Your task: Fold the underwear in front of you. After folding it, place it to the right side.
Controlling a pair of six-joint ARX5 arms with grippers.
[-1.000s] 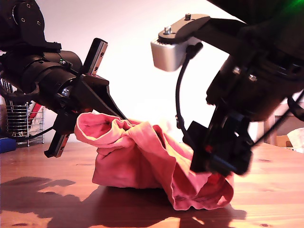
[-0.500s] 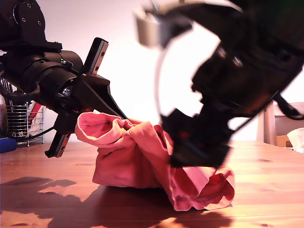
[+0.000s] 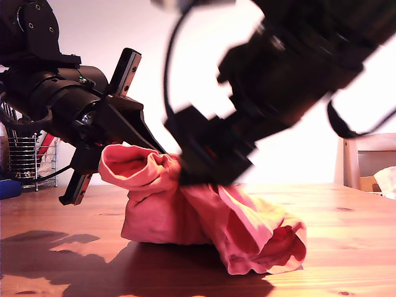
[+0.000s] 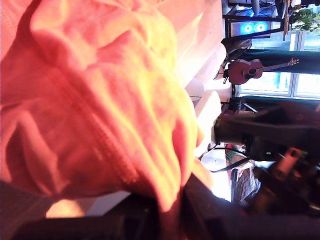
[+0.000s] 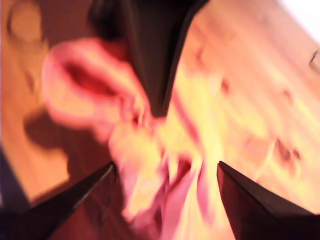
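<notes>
Since a second ago: my second gripper (image 3: pixel 207 158) has swung from the exterior view's right toward the middle. It now sits blurred against the top of the cloth heap. The heap's low end, on the exterior view's right, lies on the table where that gripper was. My first gripper (image 3: pixel 139 136) has not shifted.

Second gripper, second wrist view (image 5: pixel 166 167): two dark fingertips (image 5: pixel 80 200) spread well apart with nothing between them. The cloth lies just beyond. The picture is heavily smeared by motion.

First gripper, first wrist view (image 4: pixel 170 215): jaws closed on a fold of fabric, which fills most of the view. In the exterior view it holds one rolled edge of the garment lifted above the table.

One underwear (image 3: pixel 161 210) (image 4: pixel 100 100) (image 5: pixel 150 165), coral-pink, bunched in a loose mound. Its high end is at the first gripper, on the exterior view's left. The rest slumps down to the exterior view's right, resting on the wood near the table's middle. A stitched seam runs across it in the first wrist view.

One wooden table (image 3: pixel 346 216), with dark arm shadows on its near side.

Background: one wire basket (image 3: pixel 25 158) at the exterior view's left edge. One guitar (image 4: pixel 250 70) is seen far off in the first wrist view.
</notes>
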